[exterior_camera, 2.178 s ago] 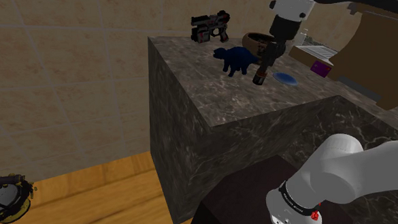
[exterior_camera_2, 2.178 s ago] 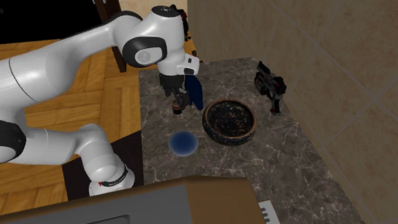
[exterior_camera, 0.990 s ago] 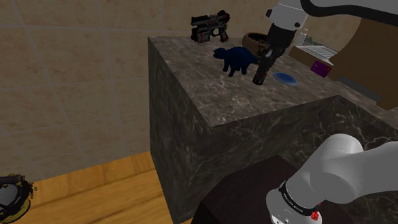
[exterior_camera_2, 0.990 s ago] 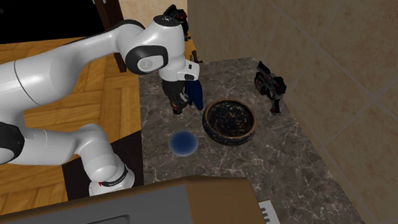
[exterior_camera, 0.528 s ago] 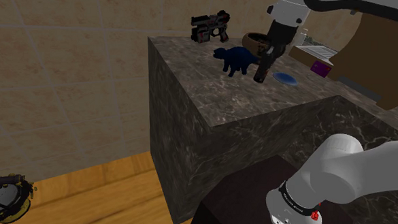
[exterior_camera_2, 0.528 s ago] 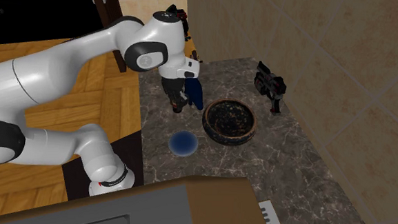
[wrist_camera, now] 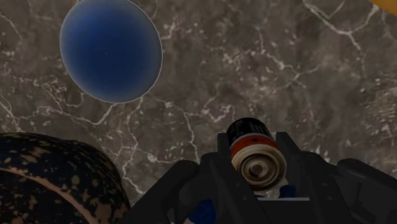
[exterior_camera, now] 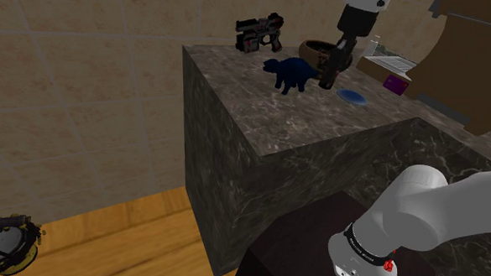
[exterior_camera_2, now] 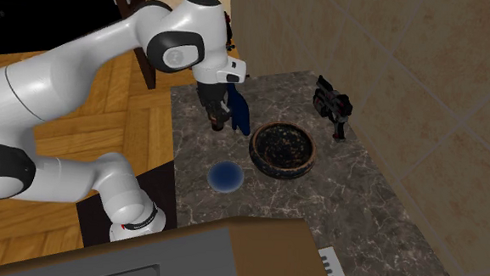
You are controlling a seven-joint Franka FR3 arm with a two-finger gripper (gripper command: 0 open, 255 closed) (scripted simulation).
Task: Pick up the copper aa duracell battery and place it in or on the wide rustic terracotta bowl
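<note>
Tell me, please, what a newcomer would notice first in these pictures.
The black gripper clasps a black-and-copper cylindrical battery above the dark marble counter. On that counter lie a dark speckled round bowl and a flat blue disc.

- All-black two-finger gripper (wrist_camera: 254,162): uniform black.
- Black-and-copper cylindrical battery (wrist_camera: 253,143), clasped in the gripper: black body, copper-orange band, pale grey ringed end cap.
- Flat round blue disc (wrist_camera: 110,49), ahead of the gripper: deep blue, paler rim.
- Wide dark round bowl (wrist_camera: 51,181), beside the gripper: blackish-brown, tan speckles.
- Dark marble countertop (wrist_camera: 305,70), beneath the gripper: grey-brown, white veining.
- Blue dinosaur figure (exterior_camera: 290,73), beside the gripper: plain dark blue.
</note>
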